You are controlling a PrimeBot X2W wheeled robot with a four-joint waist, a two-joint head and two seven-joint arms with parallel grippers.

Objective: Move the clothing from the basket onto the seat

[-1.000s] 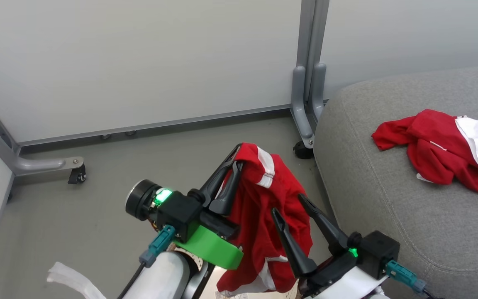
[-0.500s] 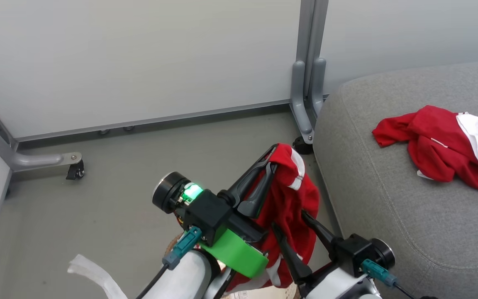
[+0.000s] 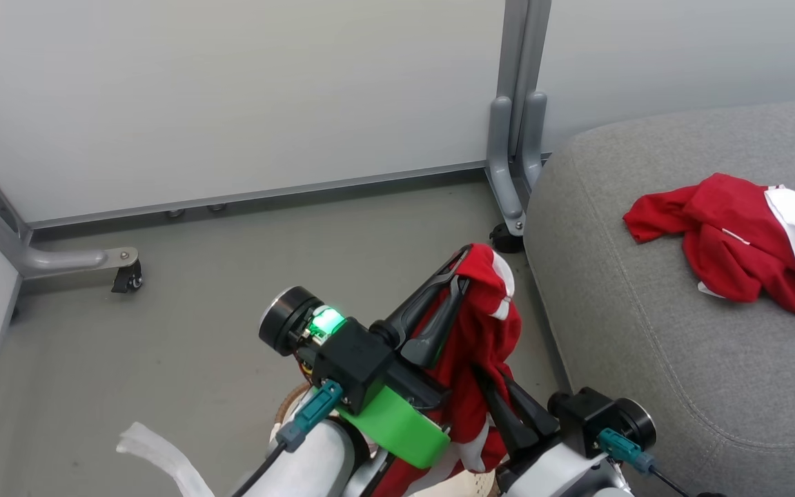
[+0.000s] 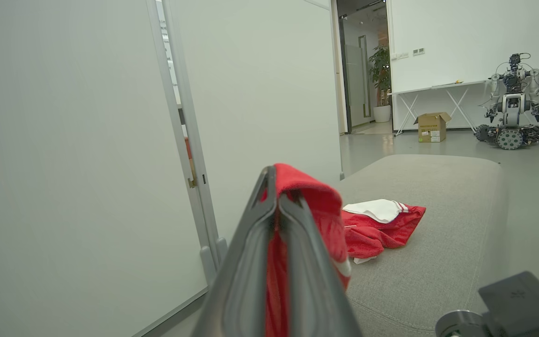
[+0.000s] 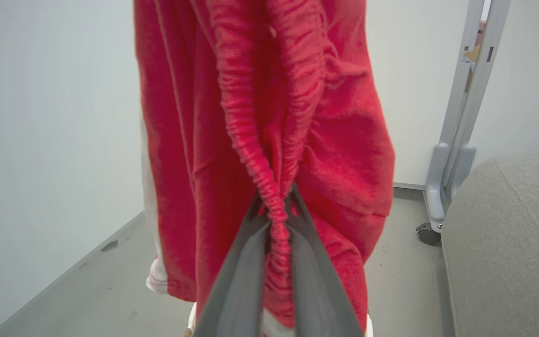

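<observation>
- Just off the left end of the seat, above the grey floor, a red garment with white stripes hangs between the two grippers, clear of the cushion.
- The left gripper is clenched on the garment's topmost fold, near the seat's rounded corner. In the left wrist view its fingers press together, with red cloth bulging over the tips.
- The right gripper is lower, just beside the seat's left edge, and clamped on a gathered, elastic-looking band of the same garment. The right wrist view shows both fingers pinching that ridge.
- On top of the seat, well toward its right, lies a second garment, crumpled, red with a white panel facing up.
- Behind the seat's left corner stands a grey partition post with a black caster at its foot, close to the upholstery.
- Left of the seat, below the hanging cloth, what looks like a sliver of the brown woven rim of the basket peeks out by the left forearm.
</observation>
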